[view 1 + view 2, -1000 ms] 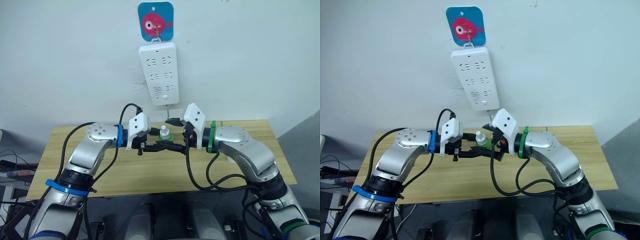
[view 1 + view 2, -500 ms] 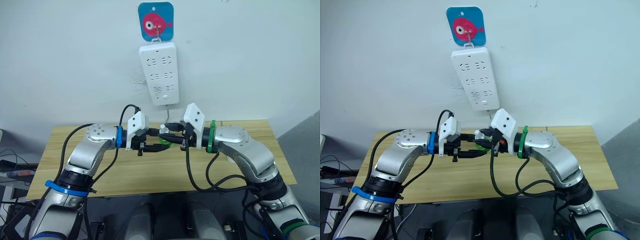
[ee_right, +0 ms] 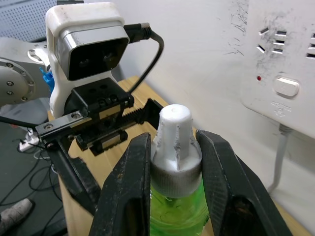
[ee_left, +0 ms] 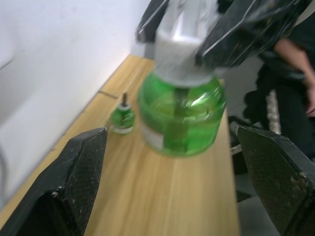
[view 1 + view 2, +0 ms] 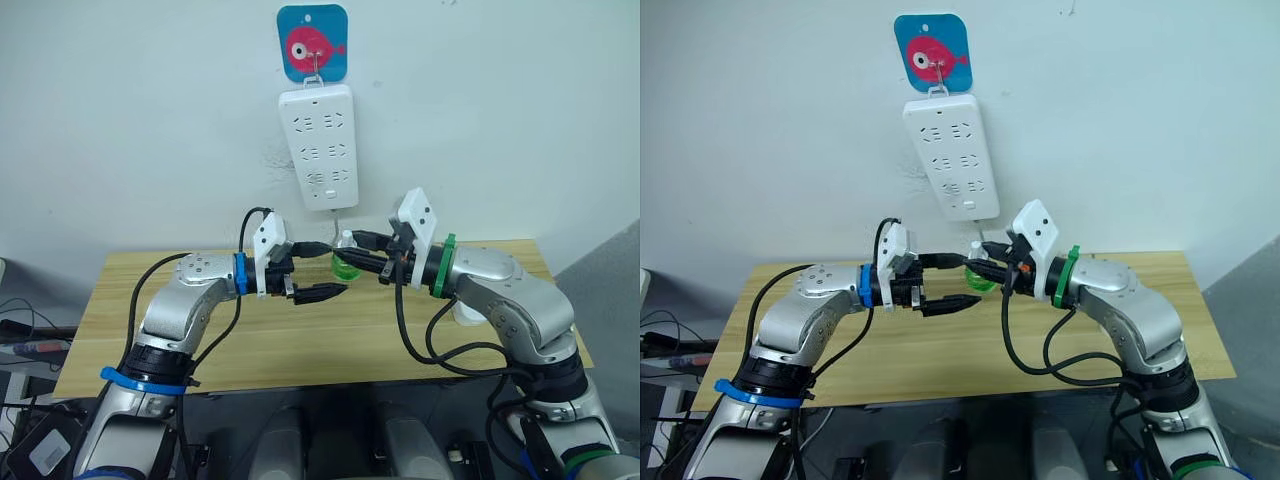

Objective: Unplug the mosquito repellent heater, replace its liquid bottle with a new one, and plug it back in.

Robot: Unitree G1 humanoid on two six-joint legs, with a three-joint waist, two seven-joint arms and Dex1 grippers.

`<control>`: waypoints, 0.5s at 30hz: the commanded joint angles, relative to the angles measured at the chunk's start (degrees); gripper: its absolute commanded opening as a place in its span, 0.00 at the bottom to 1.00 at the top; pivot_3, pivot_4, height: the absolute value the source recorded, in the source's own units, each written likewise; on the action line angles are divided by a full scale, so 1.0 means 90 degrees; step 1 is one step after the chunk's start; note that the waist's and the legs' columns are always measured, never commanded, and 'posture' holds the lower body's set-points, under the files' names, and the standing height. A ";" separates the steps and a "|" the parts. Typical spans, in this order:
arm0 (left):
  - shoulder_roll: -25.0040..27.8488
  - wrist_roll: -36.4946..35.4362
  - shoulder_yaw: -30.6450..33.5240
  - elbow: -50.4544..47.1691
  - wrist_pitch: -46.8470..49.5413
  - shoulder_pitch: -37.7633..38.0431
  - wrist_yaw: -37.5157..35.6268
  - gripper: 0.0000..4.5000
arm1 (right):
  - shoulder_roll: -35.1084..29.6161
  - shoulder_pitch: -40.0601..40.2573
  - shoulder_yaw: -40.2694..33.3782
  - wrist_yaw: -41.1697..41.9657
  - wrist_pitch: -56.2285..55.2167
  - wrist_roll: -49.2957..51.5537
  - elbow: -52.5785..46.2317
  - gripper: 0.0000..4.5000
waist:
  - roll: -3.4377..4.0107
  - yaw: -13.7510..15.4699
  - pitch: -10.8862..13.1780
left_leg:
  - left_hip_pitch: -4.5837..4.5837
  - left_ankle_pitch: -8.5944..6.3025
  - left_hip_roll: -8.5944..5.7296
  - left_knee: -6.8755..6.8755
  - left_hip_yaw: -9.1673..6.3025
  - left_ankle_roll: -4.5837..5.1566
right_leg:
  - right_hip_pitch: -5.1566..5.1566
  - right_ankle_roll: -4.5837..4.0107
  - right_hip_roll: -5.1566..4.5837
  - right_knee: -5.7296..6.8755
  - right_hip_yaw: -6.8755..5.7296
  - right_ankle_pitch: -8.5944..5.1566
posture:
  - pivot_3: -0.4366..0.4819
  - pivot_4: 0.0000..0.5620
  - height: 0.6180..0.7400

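A green liquid bottle (image 5: 346,266) with a white cap hangs above the wooden table (image 5: 300,345). My right gripper (image 3: 174,142) is shut on its cap. The left gripper (image 5: 335,269) faces it from the left, open, one finger on the wall side and one on the front side of the bottle, not touching it. In the left wrist view the bottle (image 4: 182,108) hangs between the left fingers (image 4: 81,167). A smaller green bottle (image 4: 121,119) with a dark wick stands on the table by the wall. A white rounded piece (image 5: 467,314) under my right forearm may be the mosquito repellent heater; I cannot tell.
A long white power strip (image 5: 322,147) hangs on the wall from a hook on a blue fish sticker (image 5: 311,42), with nothing plugged into its sockets. Its cable (image 5: 336,226) drops behind the grippers. A person (image 4: 295,73) is beyond the table's end.
My right gripper has taken the green bottle over from the left gripper. The left gripper's fingers stand wider apart, and the arm has drawn slightly back.
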 commanded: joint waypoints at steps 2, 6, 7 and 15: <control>-0.0066 -0.0204 -0.0026 -0.0217 0.0209 -0.0143 -0.0046 0.98 | 0.0023 -0.0010 -0.0106 -0.0027 0.0018 0.0237 -0.0388 0.23 | 0.0000 0.0000 0.0000 | 0.0000 0.0000 0.0000 0.0003 -0.0001 0.0000 | 0.0000 0.0000 0.0000 0.0003 -0.0001 0.0000 | 0.30 0.38 1.00; -0.0147 -0.0212 -0.0064 -0.0068 0.0264 -0.0250 -0.0065 0.98 | 0.0001 0.0011 -0.0062 -0.0002 0.0043 0.0296 -0.0468 0.23 | 0.0000 0.0002 0.0000 | 0.0000 0.0000 -0.0001 0.0006 0.0001 0.0000 | 0.0000 0.0000 0.0001 0.0004 0.0001 0.0000 | 0.30 0.38 1.00; -0.0173 -0.0197 -0.0068 -0.0028 0.0233 -0.0276 -0.0062 0.94 | 0.0000 0.0018 -0.0052 -0.0008 0.0057 0.0315 -0.0494 0.23 | 0.0000 0.0001 0.0000 | 0.0000 0.0000 -0.0001 0.0006 0.0000 0.0000 | 0.0000 0.0000 0.0001 0.0004 0.0000 0.0000 | 0.29 0.39 1.00; -0.0219 -0.0094 -0.0182 -0.0029 0.0049 -0.0263 -0.0185 0.50 | -0.0021 0.0069 0.0028 -0.0044 0.0122 0.0437 -0.0589 0.23 | 0.0000 -0.0028 0.0000 | 0.0000 0.0000 -0.0001 0.0006 0.0001 0.0000 | 0.0000 0.0000 0.0001 0.0004 0.0002 0.0000 | 0.29 0.39 1.00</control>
